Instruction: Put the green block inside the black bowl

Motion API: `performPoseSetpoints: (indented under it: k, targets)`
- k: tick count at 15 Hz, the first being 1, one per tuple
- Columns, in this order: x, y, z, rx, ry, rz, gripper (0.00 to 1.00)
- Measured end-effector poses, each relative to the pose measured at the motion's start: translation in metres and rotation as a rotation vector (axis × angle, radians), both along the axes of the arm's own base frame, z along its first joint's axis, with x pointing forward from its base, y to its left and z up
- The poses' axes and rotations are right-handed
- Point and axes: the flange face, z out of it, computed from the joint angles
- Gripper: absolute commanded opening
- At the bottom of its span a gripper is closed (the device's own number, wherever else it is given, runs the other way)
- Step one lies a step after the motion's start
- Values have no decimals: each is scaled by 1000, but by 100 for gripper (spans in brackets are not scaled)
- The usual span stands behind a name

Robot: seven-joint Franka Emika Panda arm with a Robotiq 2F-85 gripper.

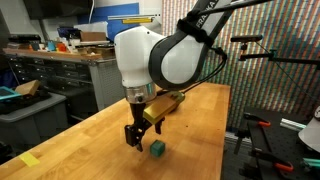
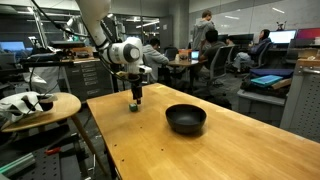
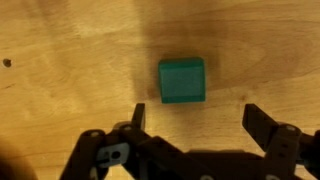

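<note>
Block: the green block (image 1: 157,147) sits flat on the desk (image 1: 90,140), untouched. In the wrist view (image 3: 182,81) it lies just beyond the fingertips, not between them.
Bowl: the black bowl (image 2: 186,118) stands upright on the same desk, well apart from the block (image 2: 134,108) and nearer the middle of the top. From where I stand it looks empty.
Hand: the hand (image 1: 135,140) hangs low over the wood just beside the block. Its jaws are spread wide with only bare desk between them (image 3: 195,115), so it grips nothing.
Done so far: I would say only the approach. The arm has the hand (image 2: 137,98) down close to the block and roughly lined up with it.
Left to do: nearly everything, as I judge it. The jaws have to be brought around the block and closed, then the block lifted, carried across to the bowl and let go inside.
Progress: early, before any grasp.
</note>
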Motion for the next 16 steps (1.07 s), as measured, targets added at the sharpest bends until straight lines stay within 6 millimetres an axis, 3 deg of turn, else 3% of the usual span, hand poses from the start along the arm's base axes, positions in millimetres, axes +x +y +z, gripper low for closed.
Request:
performPoseSetpoints:
  k: [6,7,12,15,16]
  targets:
    - [-9,-3,-10,7,35,16,100]
    - [-11,-3,-12,9,41,17,82]
    - [-18,-4,-19,19,67,27,42]
    - [-19,-5,-22,23,76,31,21]
    - [-19,-5,-22,25,76,31,21]
